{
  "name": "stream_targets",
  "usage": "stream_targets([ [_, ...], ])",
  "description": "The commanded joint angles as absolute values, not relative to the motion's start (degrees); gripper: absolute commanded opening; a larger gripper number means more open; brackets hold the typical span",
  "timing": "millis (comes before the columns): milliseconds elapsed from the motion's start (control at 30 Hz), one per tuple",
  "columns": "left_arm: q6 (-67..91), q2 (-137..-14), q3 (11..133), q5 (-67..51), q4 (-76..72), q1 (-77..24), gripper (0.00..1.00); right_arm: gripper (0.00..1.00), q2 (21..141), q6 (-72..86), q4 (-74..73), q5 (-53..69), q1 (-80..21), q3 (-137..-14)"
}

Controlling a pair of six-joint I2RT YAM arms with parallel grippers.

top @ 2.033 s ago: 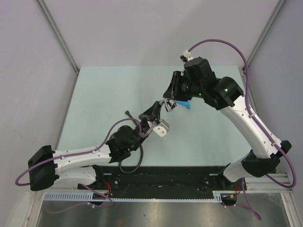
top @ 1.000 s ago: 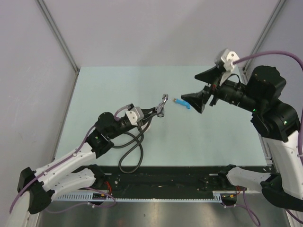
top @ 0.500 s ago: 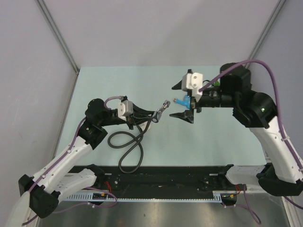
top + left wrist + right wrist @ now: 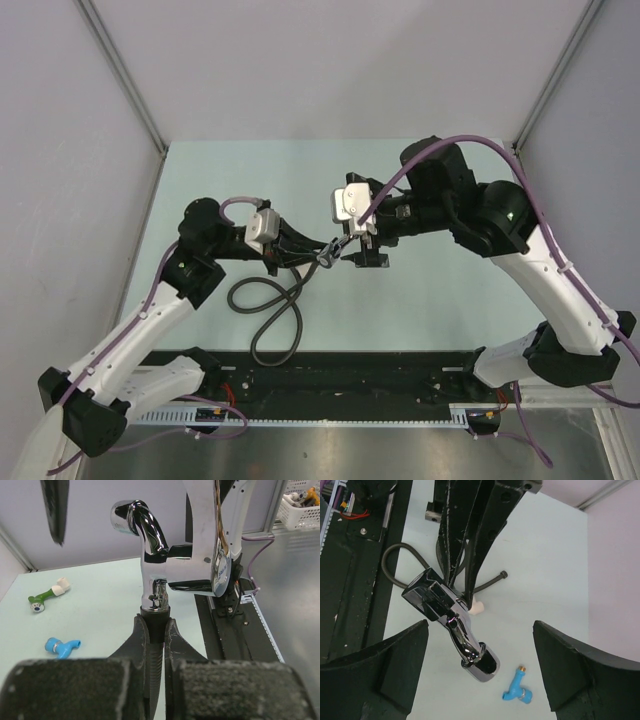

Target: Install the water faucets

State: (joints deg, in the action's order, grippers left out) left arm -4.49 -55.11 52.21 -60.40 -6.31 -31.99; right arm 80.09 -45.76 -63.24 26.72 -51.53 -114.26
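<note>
On your left, the black hose (image 4: 262, 330) lies looped on the table (image 4: 200, 190), rising toward your left gripper (image 4: 318, 250). That gripper is clamped tight on the dark stem at the foot of the faucet (image 4: 155, 575), holding the chrome body clear above the table, spout end farthest from the fingers. Just right of it, your right gripper (image 4: 362, 240) is spread wide and holds nothing. The faucet sits between its fingers without touching them. A blue fitting (image 4: 516, 691) and a green-and-white fitting (image 4: 45, 594) lie on the table beyond.
</note>
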Motion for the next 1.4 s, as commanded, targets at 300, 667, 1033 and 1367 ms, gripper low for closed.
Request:
stream_targets([
  [300,-5.71,-55.46,57.04,-65.57,-6.42,-31.29,0.00,0.52,81.56,-47.46,-65.48,29.26,-52.82,-115.40],
  [667,-4.84,-52.92,54.76,-58.28,-10.54,-31.29,0.00,0.10,81.92,-40.35,-60.65,30.06,-51.86,-112.33],
  [1033,-2.72,-48.25,47.64,-38.61,-21.45,-32.34,0.00,0.00,81.65,-19.72,-47.11,21.54,-50.19,-107.05],
  [1367,-8.00,-45.44,42.72,-18.21,-24.69,-39.90,0.00,0.00,81.83,-3.09,-39.38,11.43,-50.19,-104.07],
])
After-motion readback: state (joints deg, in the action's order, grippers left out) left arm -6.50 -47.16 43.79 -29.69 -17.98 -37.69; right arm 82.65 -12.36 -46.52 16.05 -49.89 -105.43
